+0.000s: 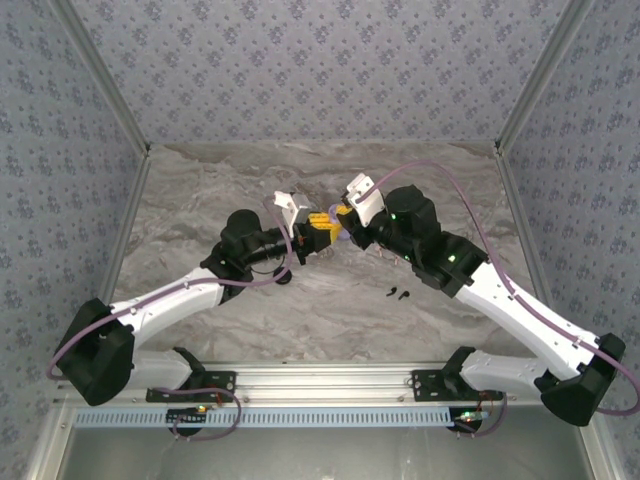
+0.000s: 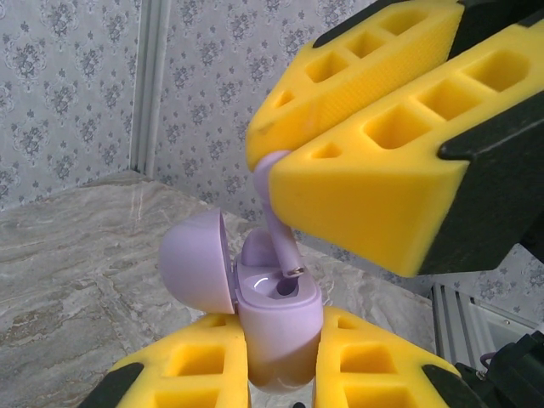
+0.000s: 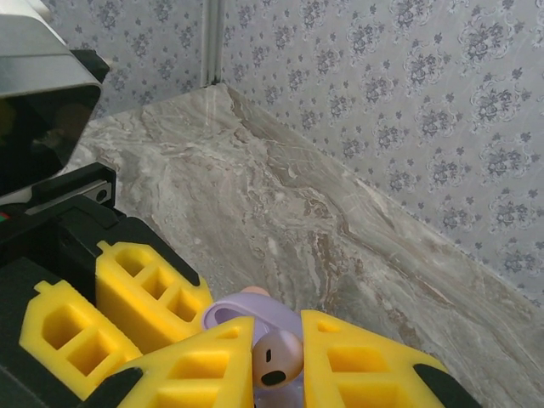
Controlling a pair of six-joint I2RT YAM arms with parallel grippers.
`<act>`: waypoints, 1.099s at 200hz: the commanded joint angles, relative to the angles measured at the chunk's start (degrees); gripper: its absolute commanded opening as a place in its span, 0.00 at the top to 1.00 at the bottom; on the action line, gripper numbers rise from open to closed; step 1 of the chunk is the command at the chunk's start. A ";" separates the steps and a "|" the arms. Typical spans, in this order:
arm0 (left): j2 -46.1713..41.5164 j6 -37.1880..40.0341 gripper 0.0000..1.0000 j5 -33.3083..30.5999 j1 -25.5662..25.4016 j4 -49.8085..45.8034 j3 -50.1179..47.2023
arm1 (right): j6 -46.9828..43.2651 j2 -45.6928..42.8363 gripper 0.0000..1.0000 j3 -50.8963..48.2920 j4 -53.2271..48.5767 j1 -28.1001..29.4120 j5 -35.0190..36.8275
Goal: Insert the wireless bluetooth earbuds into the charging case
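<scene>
The charging case (image 2: 276, 327) is a small glossy lilac shell, its domed lid (image 2: 194, 265) swung open to one side. The left fingers (image 2: 191, 365) are clamped on its lower body, holding it upright above the bench (image 2: 59, 255). Directly over the case's open well, the right fingers (image 2: 382, 170) pinch a matching lilac earbud (image 2: 276, 208), stem down (its metal-tipped end sits at the well's mouth). A black pair of earbuds (image 1: 400, 294) lies on the bench, well apart from the case, on the right arm's side.
</scene>
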 commanded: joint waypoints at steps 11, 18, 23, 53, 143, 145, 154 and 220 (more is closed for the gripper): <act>0.40 -0.56 1.00 0.85 -0.32 2.06 2.12 | -1.73 0.37 0.81 -0.58 -0.79 0.00 2.09; 0.40 -0.61 1.00 0.84 -0.34 1.98 2.06 | -1.86 0.45 0.81 -0.62 -0.92 -0.03 1.92; 0.39 -0.58 1.00 0.81 -0.38 1.99 2.08 | -1.95 0.49 0.81 -0.61 -0.96 -0.07 1.82; 0.53 -0.56 1.00 0.63 -0.43 1.88 2.10 | -2.95 0.61 0.81 -0.67 -2.28 -0.09 0.53; 0.95 -0.31 1.00 0.63 -0.60 1.67 2.08 | -5.54 0.89 0.81 -1.07 -4.33 -0.14 -4.24; 0.96 -0.30 1.00 0.63 -0.61 1.65 2.07 | -5.60 0.90 0.81 -1.10 -4.42 -0.09 -4.41; 1.00 -0.23 1.00 0.67 -0.62 1.46 2.12 | -5.89 0.89 0.81 -0.96 -4.70 -0.16 -5.04; 1.09 0.14 1.00 0.58 -0.84 1.24 2.04 | -7.23 0.98 0.80 -0.31 -6.68 -0.35 -6.90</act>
